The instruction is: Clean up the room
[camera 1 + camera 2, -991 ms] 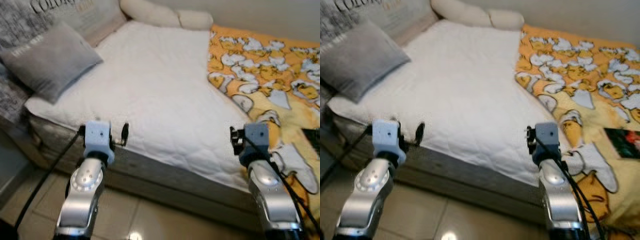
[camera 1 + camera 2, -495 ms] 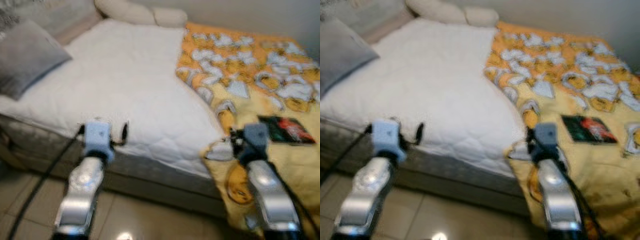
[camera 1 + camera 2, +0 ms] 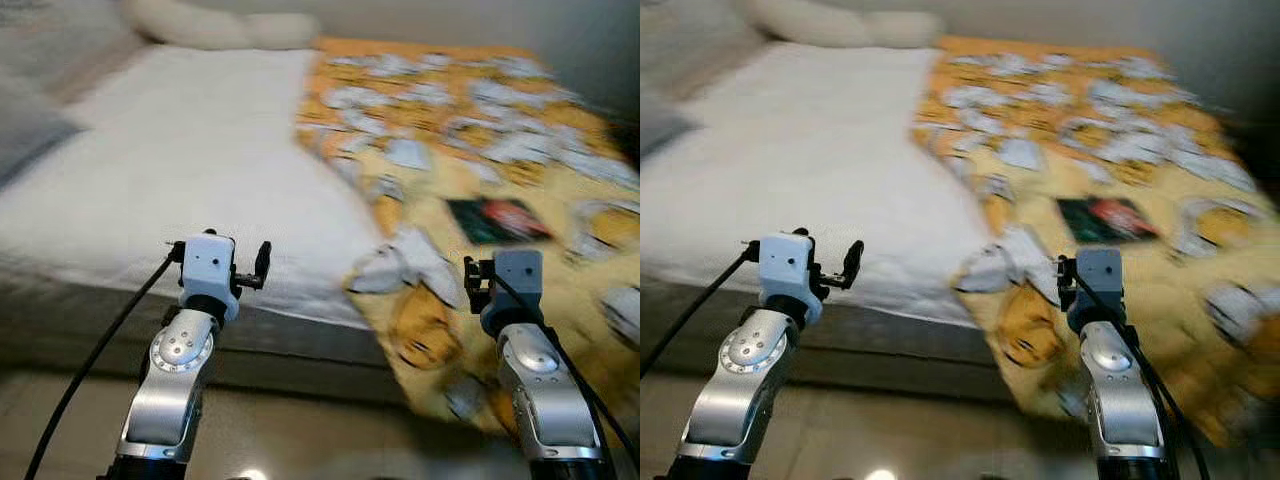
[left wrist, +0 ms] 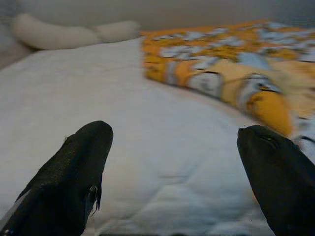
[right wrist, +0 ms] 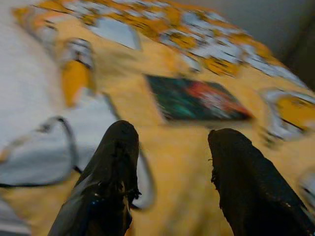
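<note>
My left gripper [image 4: 174,147] has its fingers spread apart, empty, held at the near edge of the bed [image 3: 150,190] over the white quilt [image 4: 147,142]. My right gripper [image 5: 172,167] is also parted and empty, over the near edge of the yellow patterned blanket [image 3: 480,160]. A dark book [image 3: 497,219] lies flat on that blanket, just beyond the right gripper. Cream pillows [image 3: 215,30] sit along the far edge.

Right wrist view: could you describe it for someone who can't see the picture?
Two black fingers of the right gripper, spread apart, point at a dark book lying flat on a yellow patterned blanket. The picture is blurred, and a strip of white mattress shows beside the blanket.
</note>
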Available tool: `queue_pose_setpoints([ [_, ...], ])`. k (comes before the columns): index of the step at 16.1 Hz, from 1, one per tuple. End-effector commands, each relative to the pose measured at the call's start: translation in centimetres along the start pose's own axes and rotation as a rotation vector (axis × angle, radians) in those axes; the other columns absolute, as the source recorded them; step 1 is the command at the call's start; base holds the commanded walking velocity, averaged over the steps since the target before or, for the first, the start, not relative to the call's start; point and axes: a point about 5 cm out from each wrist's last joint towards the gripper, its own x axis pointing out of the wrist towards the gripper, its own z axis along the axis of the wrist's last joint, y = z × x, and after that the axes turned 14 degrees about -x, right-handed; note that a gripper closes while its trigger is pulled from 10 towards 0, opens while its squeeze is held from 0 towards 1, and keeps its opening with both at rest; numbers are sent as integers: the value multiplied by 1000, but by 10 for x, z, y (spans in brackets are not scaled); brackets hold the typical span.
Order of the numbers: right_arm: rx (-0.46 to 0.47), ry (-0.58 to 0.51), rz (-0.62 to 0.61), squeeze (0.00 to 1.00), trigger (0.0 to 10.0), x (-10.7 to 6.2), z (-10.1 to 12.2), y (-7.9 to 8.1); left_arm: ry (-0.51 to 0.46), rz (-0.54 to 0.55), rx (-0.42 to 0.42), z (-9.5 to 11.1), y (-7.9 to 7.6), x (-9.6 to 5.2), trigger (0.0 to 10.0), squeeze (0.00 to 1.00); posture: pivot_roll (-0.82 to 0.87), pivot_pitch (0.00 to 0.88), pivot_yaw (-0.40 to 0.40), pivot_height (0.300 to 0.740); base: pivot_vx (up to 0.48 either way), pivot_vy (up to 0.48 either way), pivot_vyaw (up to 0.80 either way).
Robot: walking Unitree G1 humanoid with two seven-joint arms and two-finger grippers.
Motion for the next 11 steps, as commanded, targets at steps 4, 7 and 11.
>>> queue_pose_setpoints([
  [4,-3,-4,-4,0,10000,0,3,0,-17,-4,6,6,4,3,10000,941,48,0,-4,740,314,0,0],
  [7,-11,0,-2,0,10000,1,2,0,-16,2,2,5,5,2,10000,941,47,0,-9,740,319,0,0],
  [11,-10,15,-1,0,10000,3,1,-2,-12,8,-27,4,6,2,10000,976,45,0,-13,740,352,0,-400],
])
